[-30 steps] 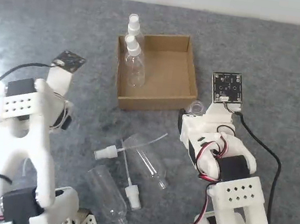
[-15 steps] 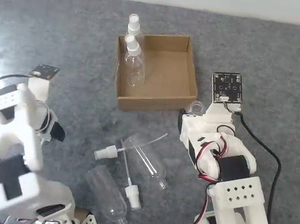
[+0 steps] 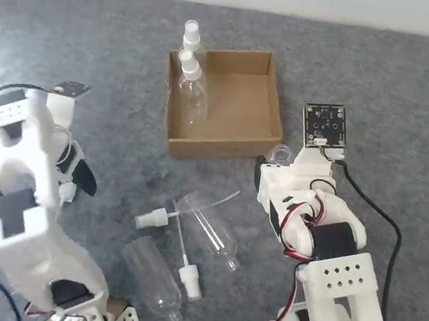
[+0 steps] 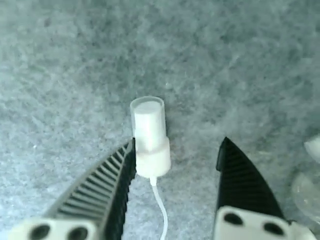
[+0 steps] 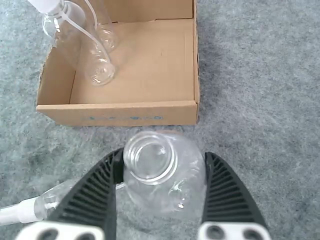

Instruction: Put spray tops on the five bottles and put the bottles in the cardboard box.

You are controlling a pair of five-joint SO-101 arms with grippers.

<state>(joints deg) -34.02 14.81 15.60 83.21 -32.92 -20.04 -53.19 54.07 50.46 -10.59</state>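
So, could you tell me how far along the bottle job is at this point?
Done: two capped bottles stand in the cardboard box. In hand: the right end effector grips an uncapped bottle beside the box, and the left end effector is open around a spray top. Left: two bare bottles and two loose spray tops lie on the table; three bottles need capping and boxing.

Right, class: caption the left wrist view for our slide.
Open left gripper brackets a spray top lying on the table.
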